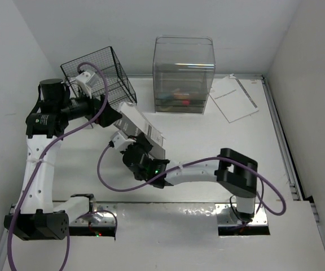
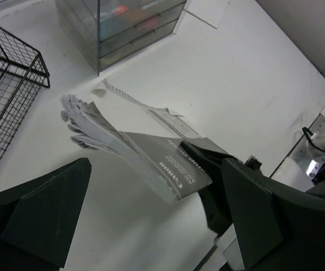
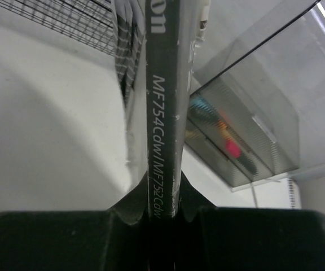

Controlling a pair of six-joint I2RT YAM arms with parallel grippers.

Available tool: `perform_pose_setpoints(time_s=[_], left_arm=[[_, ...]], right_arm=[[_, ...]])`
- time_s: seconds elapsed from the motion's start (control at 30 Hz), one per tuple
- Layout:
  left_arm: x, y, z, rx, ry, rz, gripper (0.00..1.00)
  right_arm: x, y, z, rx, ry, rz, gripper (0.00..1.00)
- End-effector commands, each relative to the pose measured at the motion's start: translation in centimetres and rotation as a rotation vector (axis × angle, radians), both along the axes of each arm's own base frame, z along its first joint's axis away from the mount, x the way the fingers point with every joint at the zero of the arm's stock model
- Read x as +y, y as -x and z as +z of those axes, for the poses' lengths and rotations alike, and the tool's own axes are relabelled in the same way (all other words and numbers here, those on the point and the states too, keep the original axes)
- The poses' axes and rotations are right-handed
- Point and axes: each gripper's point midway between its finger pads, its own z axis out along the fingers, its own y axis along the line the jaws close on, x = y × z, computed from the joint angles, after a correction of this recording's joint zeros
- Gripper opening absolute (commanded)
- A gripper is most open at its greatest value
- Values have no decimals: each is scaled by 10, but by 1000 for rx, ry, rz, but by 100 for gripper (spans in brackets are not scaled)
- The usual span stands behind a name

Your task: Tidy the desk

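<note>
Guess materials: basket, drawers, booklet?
Basket: likely metal wire with a black coating, going by the thin see-through grid.
Drawers: probably clear glossy plastic, since the colored contents show through.
Booklet: paper, with a matte grey printed cover and fanned white pages.

My right gripper [image 3: 163,210] hides the lower end of the booklet [image 3: 163,101], whose top runs off the frame. Coloured items [image 3: 230,148] in the clear drawer box [image 3: 253,130] blur; I can't identify them.
</note>
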Motion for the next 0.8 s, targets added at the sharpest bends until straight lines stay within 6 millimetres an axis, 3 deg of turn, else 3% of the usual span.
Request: perform_pose_setpoints(time_s=[0.0, 0.03, 0.07, 0.1, 0.17, 0.2, 0.23, 0.47, 0.7, 0.77], left_arm=[[4, -9, -8, 70, 41, 67, 99], [5, -12, -16, 104, 47, 81, 99], [8, -13, -21, 128, 50, 88, 100], [8, -12, -29, 163, 50, 83, 100], [10, -11, -35, 177, 42, 84, 100], [12, -12, -37, 176, 30, 96, 100], [13, -11, -37, 171, 27, 102, 100], [20, -9, -53, 220, -18, 120, 100], [12, -6, -82, 291, 14, 79, 100], [5, -4, -83, 304, 54, 34, 100]], right_arm=[[-3, 0, 77, -186, -180, -136, 0], [-3, 0, 68, -198, -153, -156, 0], [-2, 5, 73, -219, -198, -163, 0], [-4, 6, 64, -237, -97, -180, 0], [-5, 12, 70, -272, -144, -201, 0], [-7, 13, 72, -292, -76, -208, 0], [-5, 14, 64, -294, -50, -217, 0], [14, 10, 61, -292, -20, -196, 0], [27, 8, 58, -292, -10, -165, 0], [30, 7, 56, -289, 3, -157, 0]])
